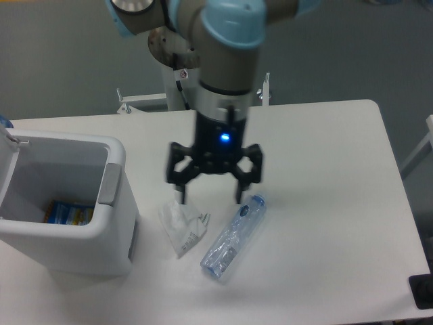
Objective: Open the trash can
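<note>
The white trash can (101, 247) stands at the left of the table with its lid swung up at the far left edge, so the inside shows. A grey push bar (110, 183) sits on its right rim. A blue and yellow packet (67, 213) lies at its bottom. My gripper (210, 198) hangs over the table's middle, right of the can and apart from it, fingers spread and empty.
A crumpled clear plastic wrapper (181, 227) lies just below my left finger. An empty clear plastic bottle (234, 237) lies slanted under my right finger. A dark object (422, 291) sits at the table's front right corner.
</note>
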You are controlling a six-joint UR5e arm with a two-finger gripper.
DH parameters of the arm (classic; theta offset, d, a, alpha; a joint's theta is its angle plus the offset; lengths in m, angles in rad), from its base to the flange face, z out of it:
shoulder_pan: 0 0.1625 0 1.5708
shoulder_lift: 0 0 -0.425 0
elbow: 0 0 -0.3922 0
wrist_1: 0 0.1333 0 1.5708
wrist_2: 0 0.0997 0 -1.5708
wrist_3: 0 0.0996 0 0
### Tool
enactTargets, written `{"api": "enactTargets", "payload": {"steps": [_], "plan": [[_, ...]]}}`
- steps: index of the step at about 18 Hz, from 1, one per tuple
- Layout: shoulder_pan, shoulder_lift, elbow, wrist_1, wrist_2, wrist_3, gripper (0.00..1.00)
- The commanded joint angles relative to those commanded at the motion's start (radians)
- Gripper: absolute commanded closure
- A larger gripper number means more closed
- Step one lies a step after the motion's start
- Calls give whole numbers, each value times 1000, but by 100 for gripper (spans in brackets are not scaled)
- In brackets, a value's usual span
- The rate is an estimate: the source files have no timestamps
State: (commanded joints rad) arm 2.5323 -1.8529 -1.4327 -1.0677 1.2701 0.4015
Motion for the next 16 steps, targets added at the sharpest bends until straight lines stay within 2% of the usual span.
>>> {"api": "enactTargets", "payload": {"steps": [6, 11, 14, 16], "plan": [[112, -58, 11, -8, 9, 236, 0], [125, -109, 8, -14, 205, 486, 0], [125, -149, 14, -8, 253, 537, 0], [123, -149, 12, -15, 287, 612, 0]]}}
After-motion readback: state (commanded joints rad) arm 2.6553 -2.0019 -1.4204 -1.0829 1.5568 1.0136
